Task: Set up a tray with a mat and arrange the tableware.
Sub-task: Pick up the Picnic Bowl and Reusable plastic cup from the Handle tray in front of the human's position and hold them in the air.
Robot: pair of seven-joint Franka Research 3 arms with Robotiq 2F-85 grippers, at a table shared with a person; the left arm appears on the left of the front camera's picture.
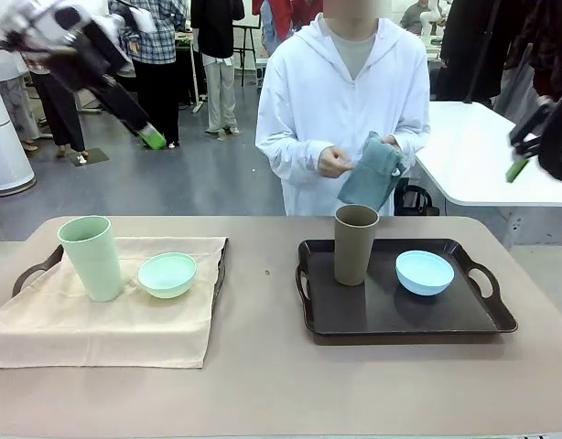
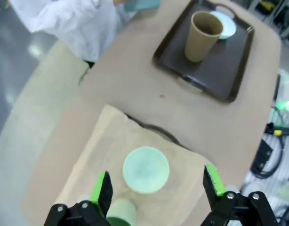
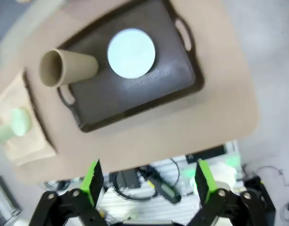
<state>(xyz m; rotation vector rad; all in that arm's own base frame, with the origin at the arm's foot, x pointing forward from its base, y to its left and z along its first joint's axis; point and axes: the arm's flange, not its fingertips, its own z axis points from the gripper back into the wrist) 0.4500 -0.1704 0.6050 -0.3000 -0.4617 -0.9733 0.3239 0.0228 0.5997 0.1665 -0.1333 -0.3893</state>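
Note:
A beige mat point(image 1: 98, 325) is draped over the left tray point(image 1: 32, 271). On it stand a mint green tumbler point(image 1: 91, 258) and a mint green bowl point(image 1: 167, 274). The dark brown right tray point(image 1: 382, 315) carries a brown tumbler point(image 1: 355, 244) and a pale blue bowl point(image 1: 424, 272) directly on its surface. My left gripper point(image 1: 152, 138) hangs open high above the table's far left; its wrist view looks down on the mint bowl point(image 2: 145, 169). High at the right edge, my right gripper point(image 1: 518, 169) is open clear of the dark tray point(image 3: 149, 94), with nothing between its fingers.
The person stands at the far side, both hands on a folded teal cloth point(image 1: 372, 171) held at waist height. A bare strip of tan table point(image 1: 263, 302) separates the two trays. A white table point(image 1: 473, 151) stands behind at the right.

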